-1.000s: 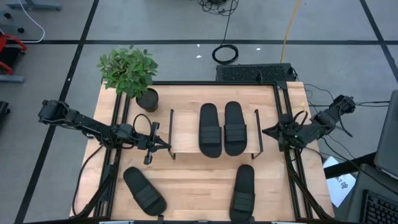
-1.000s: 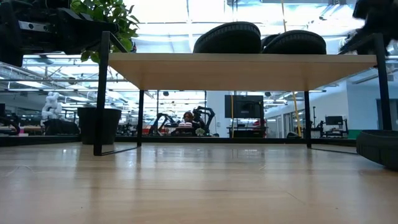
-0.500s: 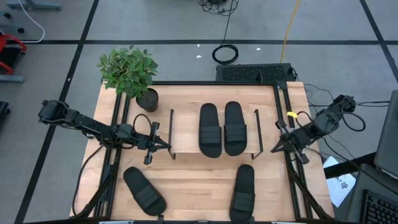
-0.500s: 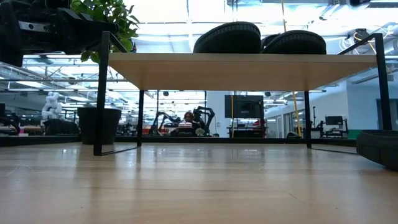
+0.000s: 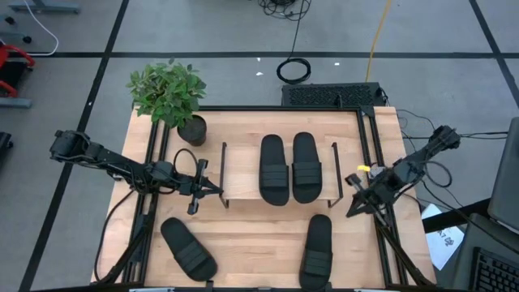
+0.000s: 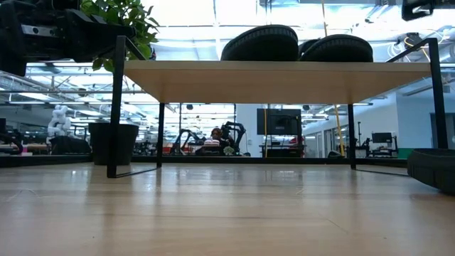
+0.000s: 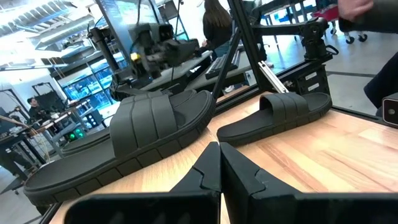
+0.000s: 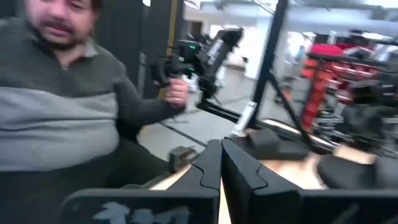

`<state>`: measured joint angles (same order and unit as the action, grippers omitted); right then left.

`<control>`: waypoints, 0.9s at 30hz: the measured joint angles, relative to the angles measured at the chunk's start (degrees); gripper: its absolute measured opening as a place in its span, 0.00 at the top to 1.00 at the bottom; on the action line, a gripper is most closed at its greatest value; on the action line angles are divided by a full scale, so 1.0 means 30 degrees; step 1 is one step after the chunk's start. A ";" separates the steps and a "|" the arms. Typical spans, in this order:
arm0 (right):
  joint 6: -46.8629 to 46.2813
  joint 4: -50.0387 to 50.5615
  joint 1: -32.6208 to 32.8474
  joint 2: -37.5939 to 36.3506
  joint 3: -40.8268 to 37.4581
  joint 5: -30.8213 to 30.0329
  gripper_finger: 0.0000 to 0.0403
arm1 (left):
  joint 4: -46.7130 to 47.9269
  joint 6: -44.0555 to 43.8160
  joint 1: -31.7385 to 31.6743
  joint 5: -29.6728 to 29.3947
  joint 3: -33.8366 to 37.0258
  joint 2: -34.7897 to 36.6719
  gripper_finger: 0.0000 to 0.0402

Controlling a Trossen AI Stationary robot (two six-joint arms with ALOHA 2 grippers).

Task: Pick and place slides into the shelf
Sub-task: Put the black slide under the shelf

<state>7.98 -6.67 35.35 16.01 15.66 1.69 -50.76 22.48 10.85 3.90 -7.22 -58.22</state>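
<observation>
Two black slides (image 5: 274,169) (image 5: 305,166) lie side by side, soles down, on the shelf's light-wood top board (image 5: 243,174); the low view shows them on the board (image 6: 277,80). Two more slides (image 5: 188,247) (image 5: 317,251) lie flat on the table near its front edge. My left gripper (image 5: 217,191) hovers shut at the shelf's left end, pointing level across the board at the slides (image 7: 130,143). My right gripper (image 5: 350,212) is shut and holds nothing; it hangs in the air off the shelf's right end, slanting toward the near edge.
A potted plant (image 5: 170,93) stands at the table's far left corner. Black frame rails (image 5: 375,162) run along both table sides. A keyboard (image 5: 332,95) lies past the far edge. A person in a grey sweater (image 8: 62,118) shows in the right wrist view, beyond the table.
My right gripper has swung from beside the shelf's right end toward the table's near edge, rising a little and rolling about its own axis; it stayed shut. The left arm and all slides have kept still.
</observation>
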 joint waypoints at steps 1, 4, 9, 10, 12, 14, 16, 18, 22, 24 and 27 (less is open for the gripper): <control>-0.0174 -0.0965 -0.0006 0.0000 -0.0773 0.0295 1.00 | 0.0000 0.0000 0.0001 0.0000 0.0000 0.0000 0.99; -0.0572 -0.3855 -0.0007 0.0000 -0.2978 0.0522 1.00 | 0.0000 0.0000 0.0001 0.0000 0.0000 0.0000 0.99; -0.0376 -0.6211 -0.0574 -0.0095 -0.4816 0.0433 1.00 | 0.0007 -0.0007 -0.0001 0.0000 0.0000 0.0002 0.99; -0.0359 -0.5966 -0.0856 -0.0003 -0.4816 0.0252 1.00 | 0.0005 -0.0010 -0.0002 0.0000 0.0000 0.0007 0.99; -0.0274 -0.5374 -0.1657 0.0051 -0.4831 -0.0518 1.00 | 0.0006 -0.0029 0.0001 0.0000 0.0000 0.0007 0.99; -0.0123 -0.5615 -0.2632 -0.0106 -0.4845 -0.0346 1.00 | 0.0002 -0.0034 -0.0003 -0.0007 0.0000 0.0005 0.99; 0.0010 -0.5267 -0.3816 -0.0059 -0.4852 0.0581 1.00 | -0.0005 -0.0040 -0.0002 -0.0011 0.0000 0.0007 0.99; -0.0095 -0.5277 -0.5047 -0.0110 -0.4864 0.1952 1.00 | 0.0015 -0.0044 -0.0004 -0.0073 0.0000 0.0005 0.99; -0.0553 -0.5531 -0.7260 -0.0247 -0.4874 0.4683 1.00 | 0.0049 -0.0160 0.0001 -0.0196 0.0000 0.0007 0.99; -0.0956 -0.5665 -0.8043 -0.0248 -0.4889 0.6269 1.00 | 0.0076 -0.0160 0.0001 -0.0204 0.0000 0.0007 0.99; -0.1708 -0.5674 -0.8688 -0.0248 -0.4898 0.7457 1.00 | 0.0087 -0.0160 0.0001 -0.0226 0.0000 0.0007 0.99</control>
<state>2.86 -23.69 9.29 15.27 0.97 24.06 -50.50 22.00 10.85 3.22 -7.22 -58.19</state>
